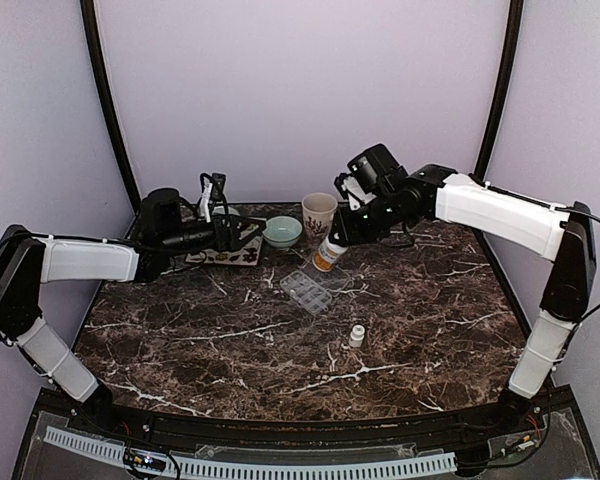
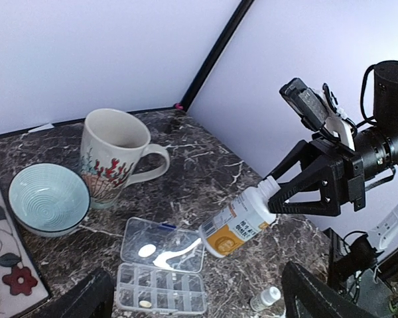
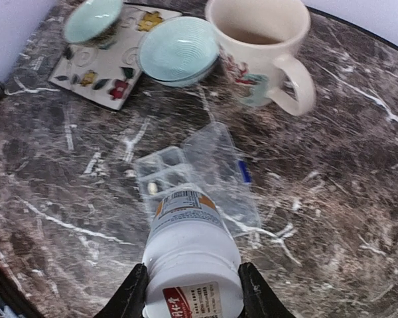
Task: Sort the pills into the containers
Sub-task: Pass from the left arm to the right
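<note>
r gripper (image 1: 340,236) is clamped round the capped top of a white pill bottle (image 1: 329,254) w/ orange label, jaws partway apart on it, bottle tipped base-down over the far edge of the clear organiser box (image 1: 307,292). box sits mid-table just in front of the mug (image 1: 318,212) & pale green bowl (image 1: 281,232), its lid (image 2: 162,235) flipped open flat; one pale pill (image 2: 144,303) lies in a near compartment, another on the lid. l gripper (image 1: 242,236) hangs over the patterned tray (image 1: 230,258) at back left, fingers spread wide w/ nothing between them; a small white bottle (image 1: 356,336) stands on the marble table (image 1: 430,330), apart from the box.
</note>
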Controlling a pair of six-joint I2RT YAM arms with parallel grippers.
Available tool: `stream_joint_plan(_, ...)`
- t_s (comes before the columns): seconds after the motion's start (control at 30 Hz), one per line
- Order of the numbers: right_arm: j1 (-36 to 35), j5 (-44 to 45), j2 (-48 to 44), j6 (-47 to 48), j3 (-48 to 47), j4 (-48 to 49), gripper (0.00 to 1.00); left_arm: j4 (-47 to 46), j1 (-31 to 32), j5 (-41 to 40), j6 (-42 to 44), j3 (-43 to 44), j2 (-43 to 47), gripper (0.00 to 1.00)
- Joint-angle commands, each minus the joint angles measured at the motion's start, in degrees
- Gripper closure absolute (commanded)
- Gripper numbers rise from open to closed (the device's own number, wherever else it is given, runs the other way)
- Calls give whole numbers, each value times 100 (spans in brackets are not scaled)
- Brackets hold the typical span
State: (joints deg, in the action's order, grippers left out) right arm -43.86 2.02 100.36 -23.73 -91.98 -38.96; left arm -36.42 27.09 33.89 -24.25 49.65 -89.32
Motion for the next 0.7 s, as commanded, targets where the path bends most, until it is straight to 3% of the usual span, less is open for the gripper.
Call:
stream_joint_plan(0.0, 202, 1284, 198, 520, -203, -813, 100, 690, 215, -1007, 594, 22, 211, 10)
stream_joint_plan(0.27, 517, 1884, 591, 741, -365, -1445, 100, 1164, 574, -1943, 1031, 141, 185, 10)
stream_joint_plan(0.67, 898, 1895, 850, 860, -176, -1599, 100, 1296, 734, -2193, 1156, 122, 161, 10)
